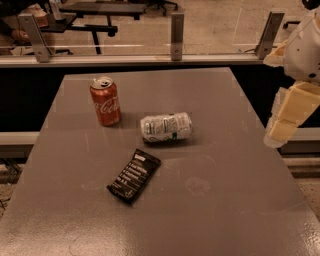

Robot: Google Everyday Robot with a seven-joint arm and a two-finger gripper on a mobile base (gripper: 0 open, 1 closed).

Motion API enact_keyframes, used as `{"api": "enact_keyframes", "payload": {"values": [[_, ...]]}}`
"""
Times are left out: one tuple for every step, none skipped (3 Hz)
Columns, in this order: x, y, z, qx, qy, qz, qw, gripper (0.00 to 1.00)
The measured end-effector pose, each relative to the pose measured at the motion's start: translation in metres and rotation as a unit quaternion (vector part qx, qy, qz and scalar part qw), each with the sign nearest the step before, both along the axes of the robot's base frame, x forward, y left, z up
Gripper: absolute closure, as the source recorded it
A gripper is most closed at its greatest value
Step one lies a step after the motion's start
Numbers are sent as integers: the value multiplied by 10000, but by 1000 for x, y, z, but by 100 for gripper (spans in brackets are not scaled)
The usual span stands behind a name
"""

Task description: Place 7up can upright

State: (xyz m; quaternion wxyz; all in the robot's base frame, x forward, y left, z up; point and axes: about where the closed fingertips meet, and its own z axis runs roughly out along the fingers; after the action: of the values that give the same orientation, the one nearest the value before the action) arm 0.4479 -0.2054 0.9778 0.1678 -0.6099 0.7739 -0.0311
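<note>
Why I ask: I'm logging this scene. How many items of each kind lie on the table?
Drink cans: 2 (red Coca-Cola can upright, 7up can on its side)
Dark snack bar: 1
Total: 3 on the table
The gripper hangs off the table's right edge.

The grey table [225, 210] carries an upright Coca-Cola can [105, 101], the 7up can [166, 127] on its side nearby and a black snack bar [134, 175], with the gripper [280, 131] beyond its right edge.

Office-like room: desks [100, 8], chair base [161, 5] beyond glass partition [220, 30]; jaws right of table [225, 210].
</note>
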Motion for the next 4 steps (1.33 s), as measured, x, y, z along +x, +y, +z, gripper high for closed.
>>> {"api": "enact_keyframes", "payload": {"values": [[20, 27, -5, 48, -12, 247, 9997, 0], [49, 70, -36, 1, 204, 702, 9973, 0], [63, 100, -63, -98, 411, 1032, 9938, 0], [75, 128, -88, -157, 627, 1283, 9896, 0]]}}
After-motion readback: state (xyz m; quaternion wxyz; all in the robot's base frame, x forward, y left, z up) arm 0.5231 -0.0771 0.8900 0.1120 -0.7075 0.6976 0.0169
